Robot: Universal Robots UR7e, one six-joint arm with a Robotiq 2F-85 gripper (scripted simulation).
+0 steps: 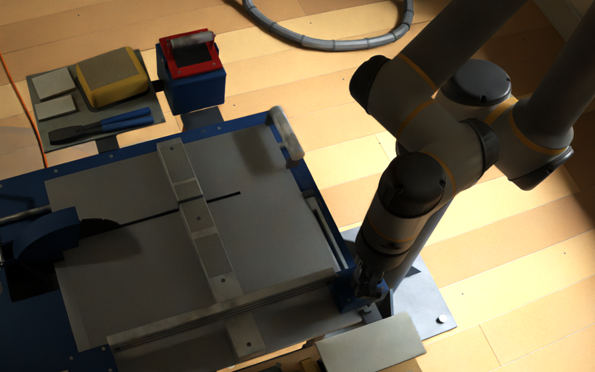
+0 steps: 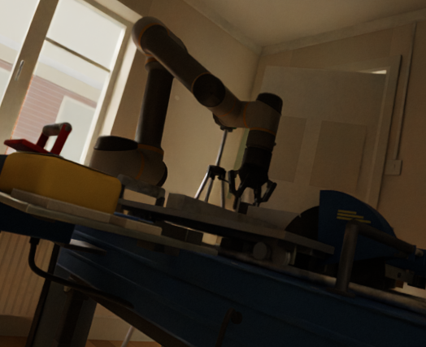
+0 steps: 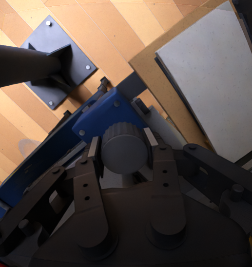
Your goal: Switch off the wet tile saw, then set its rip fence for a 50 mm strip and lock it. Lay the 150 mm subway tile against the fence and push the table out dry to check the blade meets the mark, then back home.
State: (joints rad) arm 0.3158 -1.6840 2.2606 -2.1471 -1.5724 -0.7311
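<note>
The rip fence's ribbed grey lock knob stands on a blue block at the near right corner of the saw's sliding table, at the end of the long grey fence bar. A grey strip lies across the table, over the blade slot. The blade sits under its blue guard at the left. The pale subway tile lies on a board just off the table's near corner. My gripper reaches straight down over the corner block and is clamped around the lock knob.
The table's blue frame edge runs right beside the gripper, with a grey roller handle at its far right corner. The arm's pedestal and base plate stand on the wooden floor close by. A yellow sponge, nippers and a red-topped blue box sit beyond the saw.
</note>
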